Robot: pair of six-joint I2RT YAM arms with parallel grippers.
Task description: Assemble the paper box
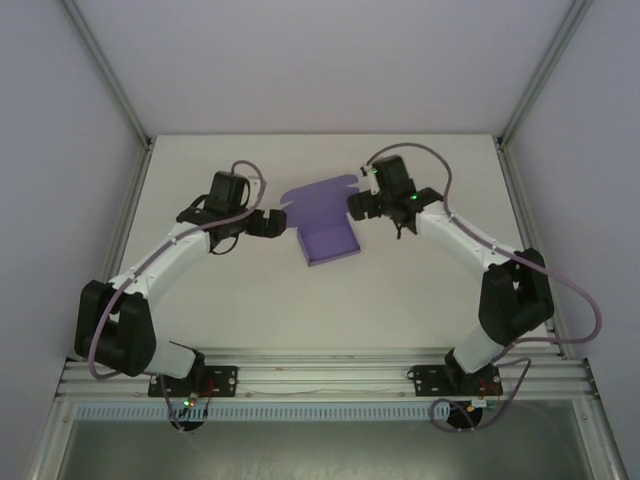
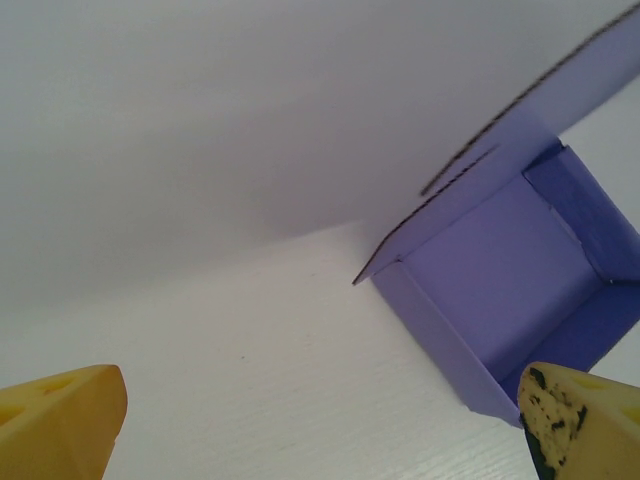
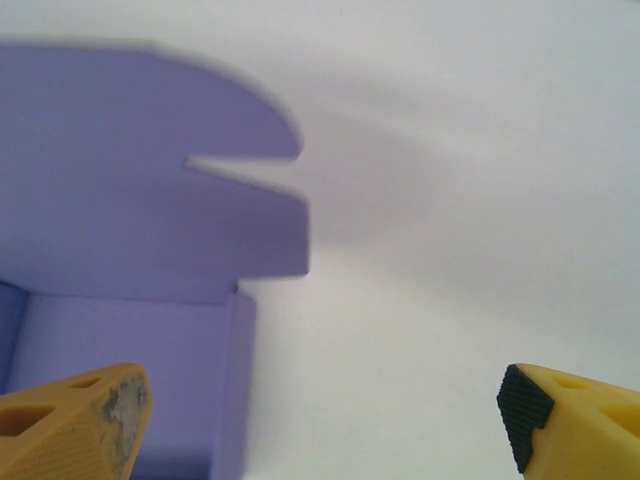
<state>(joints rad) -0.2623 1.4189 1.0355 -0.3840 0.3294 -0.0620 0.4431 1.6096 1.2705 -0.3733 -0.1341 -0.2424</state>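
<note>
The purple paper box (image 1: 331,241) sits mid-table as a shallow open tray, its lid flap (image 1: 318,199) spread out behind it toward the far side. My left gripper (image 1: 280,222) hovers just left of the box, open and holding nothing. In the left wrist view the tray (image 2: 500,280) lies ahead to the right, close to the right fingertip (image 2: 575,415). My right gripper (image 1: 357,206) is at the lid's right edge, also open. From the right wrist, the tray wall (image 3: 235,380) and notched lid (image 3: 130,180) sit to the left, between the spread yellow fingers (image 3: 75,420).
The white table (image 1: 420,290) is enclosed by pale walls with aluminium posts (image 1: 110,70) at the back corners. A metal rail (image 1: 320,375) carrying both arm bases runs along the near edge. Cables loop off both arms.
</note>
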